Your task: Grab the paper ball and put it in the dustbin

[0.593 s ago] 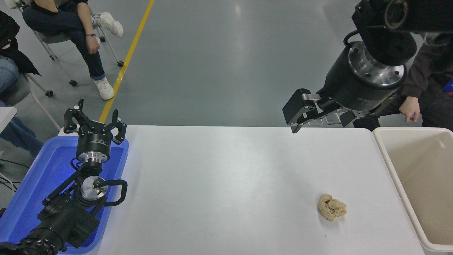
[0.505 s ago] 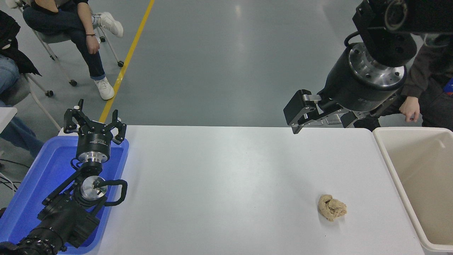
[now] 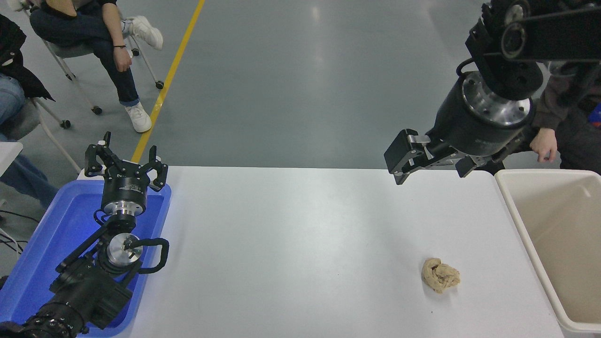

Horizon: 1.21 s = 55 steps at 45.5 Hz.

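The paper ball (image 3: 440,275), a wrinkly tan wad, lies on the white table (image 3: 291,244) at the front right. The cream dustbin (image 3: 519,217) stands just right of the table, its inside showing nothing. My right gripper (image 3: 432,164) hangs open and empty above the table's far right edge, well beyond the ball and left of the dustbin's far corner. My left gripper (image 3: 126,162) is open and parked at the lower left over the blue tray.
A shallow blue tray (image 3: 42,249) sits at the table's left end under the left arm. A person's hand (image 3: 543,144) is behind the right arm near the dustbin. People sit on chairs (image 3: 89,42) at the far left.
My right gripper has shifted a little to the right and downward. The paper ball and the left arm have not moved.
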{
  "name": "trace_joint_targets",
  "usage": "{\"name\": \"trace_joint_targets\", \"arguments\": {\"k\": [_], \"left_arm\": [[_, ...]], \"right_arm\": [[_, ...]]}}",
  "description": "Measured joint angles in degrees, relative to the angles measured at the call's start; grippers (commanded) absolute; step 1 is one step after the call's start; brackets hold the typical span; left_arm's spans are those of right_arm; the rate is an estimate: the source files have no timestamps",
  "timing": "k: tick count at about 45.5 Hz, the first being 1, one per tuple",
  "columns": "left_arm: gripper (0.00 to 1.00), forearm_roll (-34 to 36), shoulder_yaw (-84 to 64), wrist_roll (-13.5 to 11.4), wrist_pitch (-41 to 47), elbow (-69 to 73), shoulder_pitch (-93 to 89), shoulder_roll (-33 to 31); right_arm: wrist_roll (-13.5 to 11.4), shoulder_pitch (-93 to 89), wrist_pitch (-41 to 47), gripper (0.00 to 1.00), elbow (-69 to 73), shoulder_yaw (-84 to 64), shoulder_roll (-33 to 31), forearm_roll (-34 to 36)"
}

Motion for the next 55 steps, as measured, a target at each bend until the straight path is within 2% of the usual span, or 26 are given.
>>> {"name": "trace_joint_targets", "arguments": {"k": [10,23,29,42,55], "left_arm": [[0.99,0.0,0.0,0.0,0.0,0.01,0.0,0.01],[0.99,0.0,0.01,0.0,0.0,0.0,-0.05,0.01],[0.99,0.0,0.0,0.0,0.0,0.0,-0.08,0.03],[0.99,0.0,0.01,0.08,0.0,0.01,-0.07,0.01],[0.99,0.0,0.01,0.08,0.0,0.0,-0.07,0.01]], "right_arm": [[0.01,-7.97,-3.97,1.0,-1.81,1.25,-6.64,-7.16],[0.0,-24.63,-8.01,1.0,-4.43,8.15,-18.24,-21.79],[0.01,-31.91,-9.86,1.0,-6.08,12.03,-20.72,-25.27],[0.1,-49.14,-13.73,1.0,-12.48,21.77,-23.07,-32.98],[0.14,-62.34,-18.69,1.0,-19.82,28.05,-22.24,-38.31]]}}
